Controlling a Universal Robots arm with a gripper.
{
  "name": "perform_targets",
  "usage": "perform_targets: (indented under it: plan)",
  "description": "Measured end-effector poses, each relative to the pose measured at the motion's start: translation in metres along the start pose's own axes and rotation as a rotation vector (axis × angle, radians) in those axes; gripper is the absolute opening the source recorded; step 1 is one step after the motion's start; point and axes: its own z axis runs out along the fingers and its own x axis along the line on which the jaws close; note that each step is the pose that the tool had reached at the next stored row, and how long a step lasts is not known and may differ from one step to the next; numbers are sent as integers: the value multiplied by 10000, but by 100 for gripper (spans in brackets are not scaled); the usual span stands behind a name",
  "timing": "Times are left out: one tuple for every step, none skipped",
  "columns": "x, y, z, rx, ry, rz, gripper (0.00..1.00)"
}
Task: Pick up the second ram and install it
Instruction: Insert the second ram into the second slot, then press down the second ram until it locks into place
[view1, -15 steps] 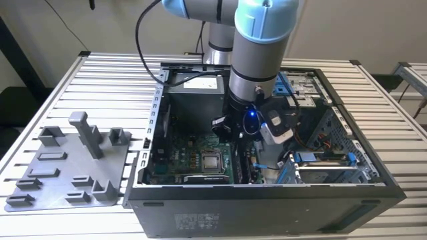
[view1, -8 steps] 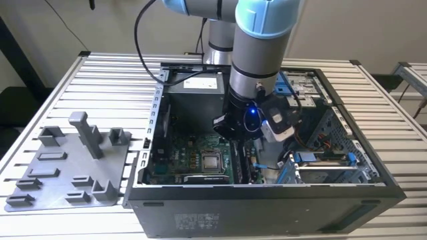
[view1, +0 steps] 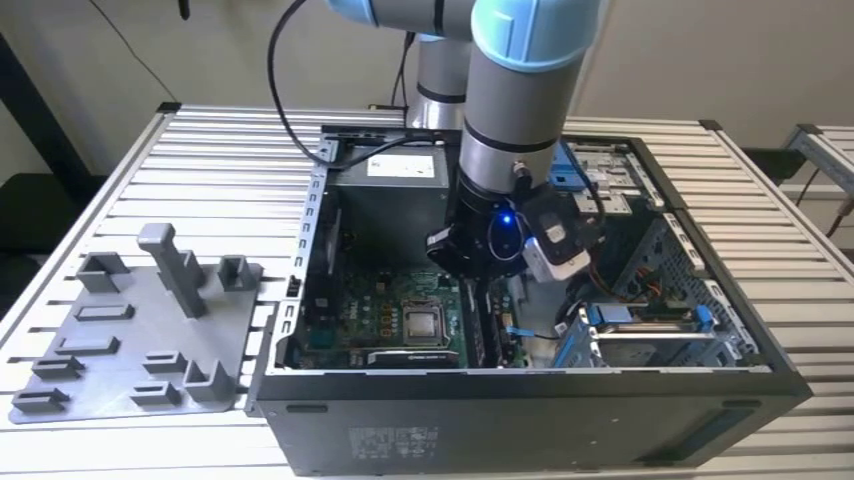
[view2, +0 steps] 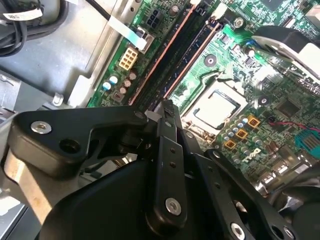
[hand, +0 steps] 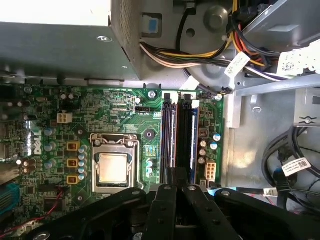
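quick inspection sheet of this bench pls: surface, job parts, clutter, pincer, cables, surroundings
surface: slatted metal table carrying an open computer case
job's things: memory slots on the green board; the memory stick cannot be told apart from them
clutter: grey peg plate beside the case, on the exterior view's left
pincer: low inside the case, at the end of the slots; shut, holding nothing
cables: coloured bundle by the power supply; black cable along the arm
surroundings: pale wall
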Motion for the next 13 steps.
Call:
perform_targets:
  plan:
    - [0, 0, -5, 0, 0, 0, 11]
    - [0, 0, -9, 0, 0, 0, 11]
    - [0, 0, -14, -1, 0, 0, 11]
    - [-1, 1, -19, 0, 0, 0, 11]
    - [-1, 1, -23, 0, 0, 0, 11]
    - [-1, 1, -28, 0, 0, 0, 11]
    - [-1, 1, -32, 0, 0, 0, 11]
    - [-1, 1, -37, 1, 0, 0, 11]
    - [-2, 1, -42, 0, 0, 0, 11]
    - [-2, 2, -46, 0, 0, 0, 11]
    - [-2, 2, -51, -1, 0, 0, 11]
    - [-2, 2, -55, 0, 0, 0, 11]
    - [-2, 2, -60, 0, 0, 0, 11]
